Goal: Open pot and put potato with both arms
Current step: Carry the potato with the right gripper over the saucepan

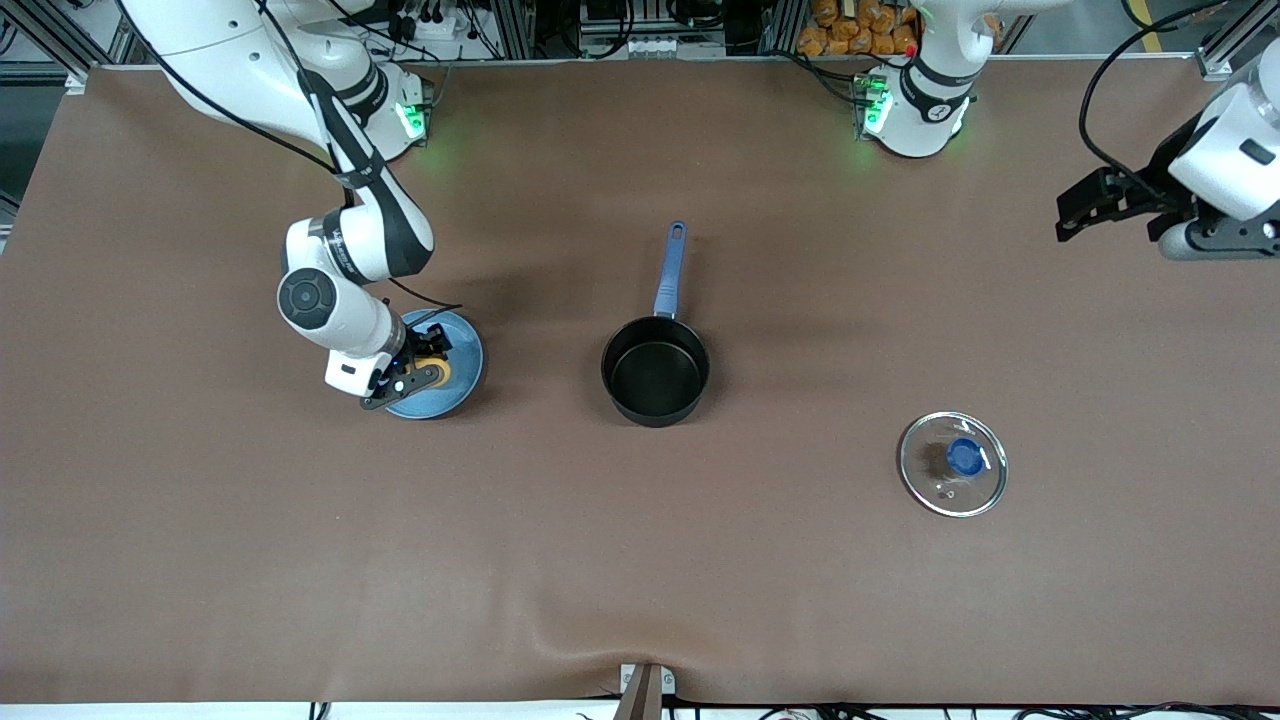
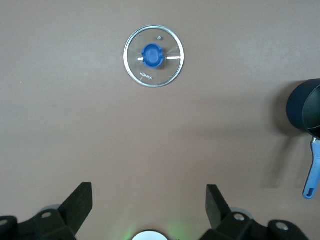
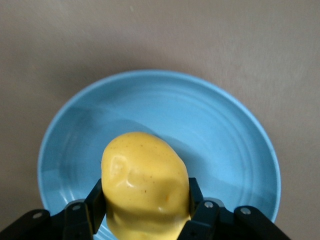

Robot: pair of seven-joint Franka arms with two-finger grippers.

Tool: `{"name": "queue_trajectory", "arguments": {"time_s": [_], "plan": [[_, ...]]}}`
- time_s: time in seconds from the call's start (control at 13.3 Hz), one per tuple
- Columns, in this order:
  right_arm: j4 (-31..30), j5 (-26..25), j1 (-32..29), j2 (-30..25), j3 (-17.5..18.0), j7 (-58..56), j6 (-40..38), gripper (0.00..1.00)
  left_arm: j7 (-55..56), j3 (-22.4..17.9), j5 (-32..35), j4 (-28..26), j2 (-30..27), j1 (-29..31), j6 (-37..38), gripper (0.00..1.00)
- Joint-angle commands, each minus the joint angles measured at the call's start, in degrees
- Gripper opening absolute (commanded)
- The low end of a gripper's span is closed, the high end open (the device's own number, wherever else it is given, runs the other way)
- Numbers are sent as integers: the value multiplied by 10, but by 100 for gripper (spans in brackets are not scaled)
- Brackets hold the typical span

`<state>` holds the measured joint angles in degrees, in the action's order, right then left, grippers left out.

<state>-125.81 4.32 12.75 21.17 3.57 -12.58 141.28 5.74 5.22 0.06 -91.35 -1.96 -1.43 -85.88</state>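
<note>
Between the two fingers (image 3: pixel 199 210) of the right gripper (image 1: pixel 415 366): the potato (image 3: pixel 145 187), yellow and lumpy, clamped from both sides, with most of its body sticking out past the fingertips. Under the potato, the blue plate (image 3: pixel 225 130), toward the right arm's end of the table; whether potato and plate touch, cannot tell.

Well apart from those fingers, about the middle of the table: the pot (image 1: pixel 655 371), black, uncovered, with nothing inside. Blue handle (image 1: pixel 670 270) pointing away from the front camera, toward the robots' bases.

Toward the left arm's end of the table, nearer to the front camera than the pot: the glass lid (image 1: pixel 953 464), flat on the brown table cover (image 1: pixel 640 560), blue knob (image 1: pixel 965 457) up, well apart from the pot.

Over the table top, between the left arm's base and the lid: the left gripper (image 1: pixel 1078 212), up in the air, waiting. Fingers (image 2: pixel 80 207) wide apart, nothing between them. Lid and part of the pot visible in the left wrist view, both well apart from these fingers.
</note>
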Motion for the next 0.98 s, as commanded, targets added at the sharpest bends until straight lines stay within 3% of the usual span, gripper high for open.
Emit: {"name": "queue_trajectory", "arguments": {"time_s": [0.0, 0.15, 0.23, 0.38, 0.68, 0.9], "plan": [[77, -1, 22, -21, 2, 52, -111, 0, -1, 10, 7, 11, 3, -1, -3, 100], [195, 7, 61, -13, 2, 163, -231, 0, -2, 10, 4, 9, 2, 0, -3, 100], [238, 39, 83, -8, 1, 213, -250, 0, -2, 11, 4, 7, 2, 1, -3, 100], [287, 90, 121, 6, 1, 323, -248, 0, -3, 10, 4, 6, 3, 2, -3, 100], [418, 85, 205, 103, 0, 569, -245, 0, -3, 11, 4, -7, -2, 2, -12, 100], [471, 64, 247, 175, -3, 642, -210, 0, -3, 11, 4, -21, -8, 2, -28, 100]]}}
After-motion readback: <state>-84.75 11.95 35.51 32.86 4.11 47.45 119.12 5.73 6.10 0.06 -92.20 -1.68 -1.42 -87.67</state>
